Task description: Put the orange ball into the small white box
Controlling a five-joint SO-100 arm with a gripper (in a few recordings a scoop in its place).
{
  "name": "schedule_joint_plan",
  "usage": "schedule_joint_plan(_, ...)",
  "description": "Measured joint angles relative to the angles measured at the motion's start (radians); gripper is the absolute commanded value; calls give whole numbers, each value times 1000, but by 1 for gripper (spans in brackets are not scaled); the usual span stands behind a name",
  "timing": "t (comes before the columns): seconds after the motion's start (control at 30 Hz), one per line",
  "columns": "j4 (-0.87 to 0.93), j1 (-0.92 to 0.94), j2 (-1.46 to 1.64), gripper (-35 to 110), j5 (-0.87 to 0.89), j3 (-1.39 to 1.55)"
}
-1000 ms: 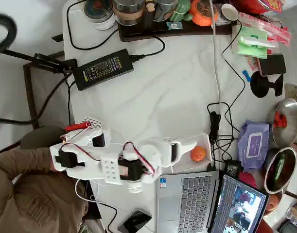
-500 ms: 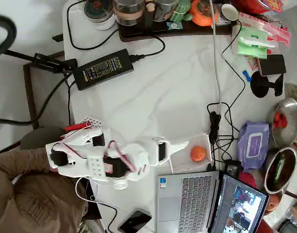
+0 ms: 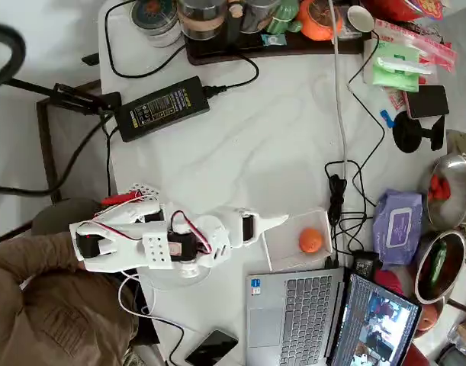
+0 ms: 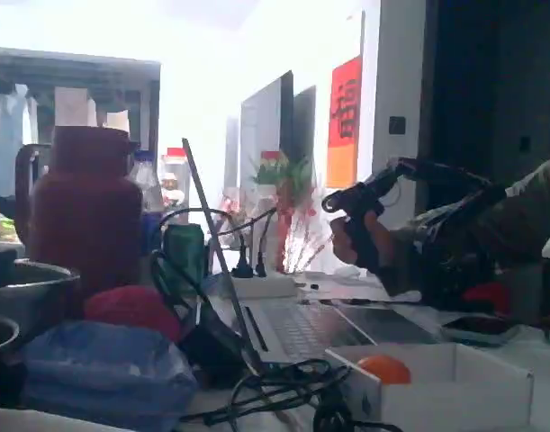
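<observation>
From low at table level, the small white box sits nearest, with the orange ball resting inside it near one wall. Seen from above, the ball lies in the box, just beside the open laptop. The white arm's gripper points at the box's near wall, holding nothing; whether its jaws are apart I cannot tell. The placing looks done; what remains, I judge, is drawing the arm clear.
</observation>
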Motion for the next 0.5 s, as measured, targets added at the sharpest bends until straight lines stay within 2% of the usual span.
schedule_joint_plan(0.27, -60, -3, 244, 31, 0, 173)
schedule_joint_plan(0.5, -60, -2, 295, 31, 0, 229)
